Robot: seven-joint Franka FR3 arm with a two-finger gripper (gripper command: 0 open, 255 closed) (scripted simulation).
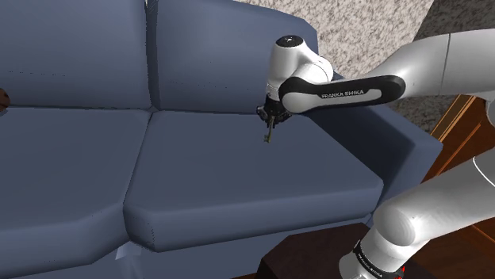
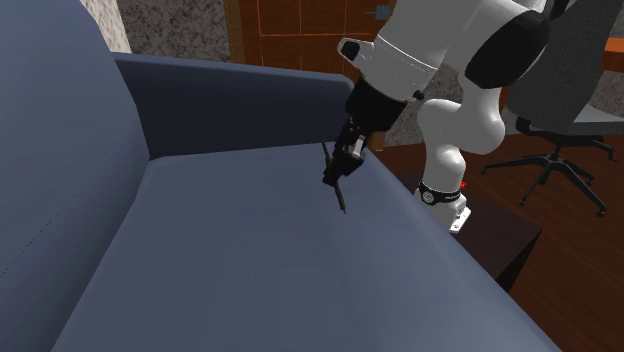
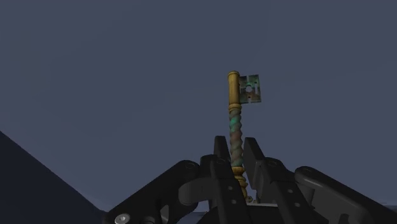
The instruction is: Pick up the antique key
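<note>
An antique key [image 3: 236,121] with a twisted, tarnished brass shaft and a green-stained bit sticks out from between my black fingers [image 3: 224,153], which clasp its shaft. My gripper [image 3: 236,167] is shut on it. In the shoulder view the key [image 1: 270,135] hangs down from the gripper [image 1: 274,119] above the blue sofa seat [image 1: 238,174], near the right armrest. The second exterior view has the key [image 2: 338,190] pointing down from the gripper [image 2: 345,160], clear of the cushion.
The blue sofa's backrest [image 1: 206,55] and armrest [image 1: 397,135] rise close behind and beside the hand. A dark wooden table [image 2: 500,235] carries the arm's base. An office chair [image 2: 560,110] stands on the wooden floor behind it.
</note>
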